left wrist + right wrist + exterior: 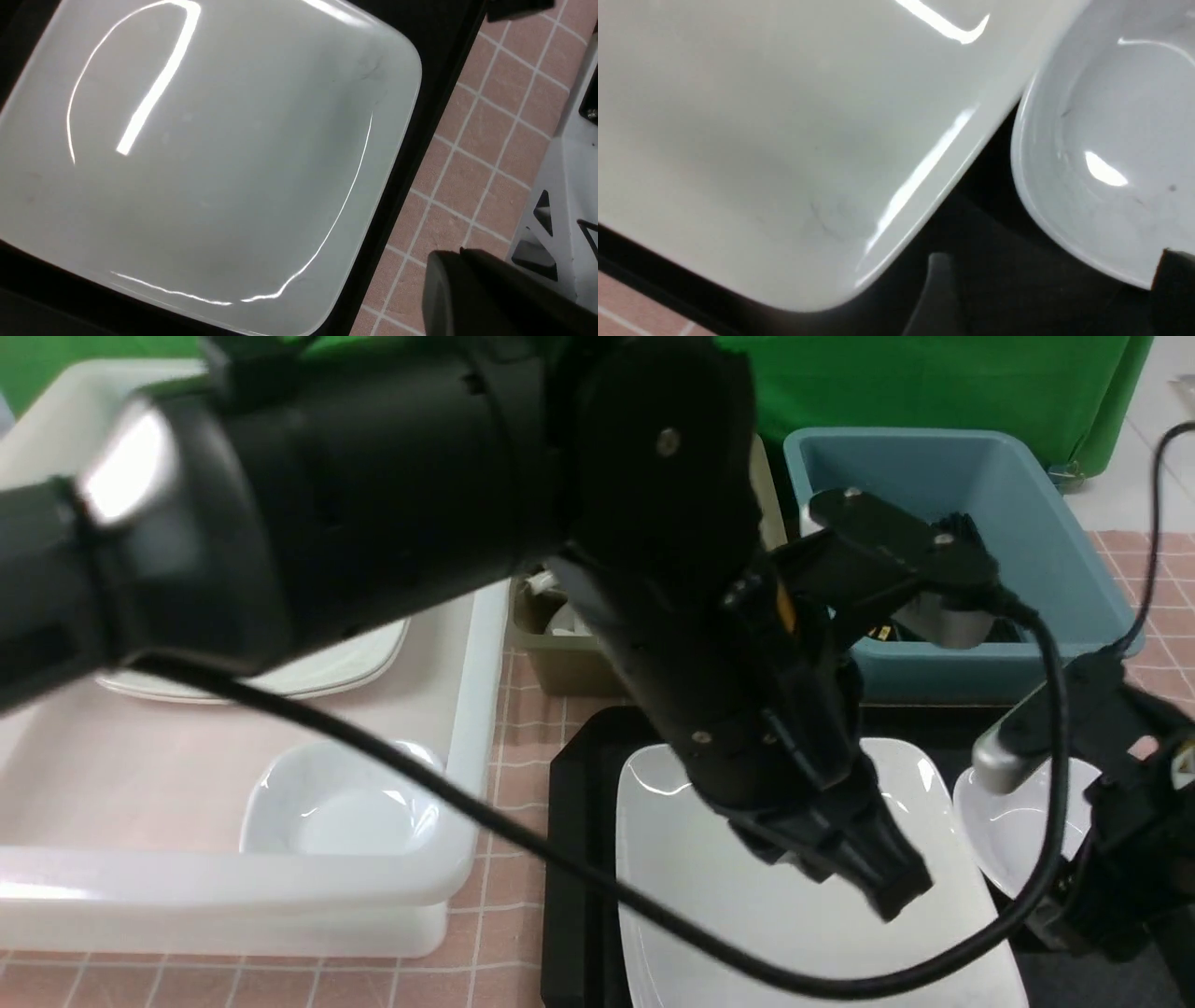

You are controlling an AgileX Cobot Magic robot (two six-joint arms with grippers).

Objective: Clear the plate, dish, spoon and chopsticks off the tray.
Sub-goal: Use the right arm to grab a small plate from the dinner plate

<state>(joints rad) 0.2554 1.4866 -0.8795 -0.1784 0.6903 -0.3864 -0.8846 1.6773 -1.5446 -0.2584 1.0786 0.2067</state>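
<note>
Dish pickup looks like the step in hand: plate and dish sit on the tray, and no spoon or chopsticks are visible on it.

The plate [794, 915] fills the middle of the black tray [579, 859], and the dish [1018, 831] lies just beside it toward the tray's right edge, its rim touching the plate's edge. The right gripper [1055, 268] hangs low at the dish's near rim with its fingers wide apart and holds nothing; I cannot tell whether it touches. Next it likely needs to close on that rim and lift without nudging the plate. The left gripper [887, 887] hovers over the plate, fingers together, empty.
</note>
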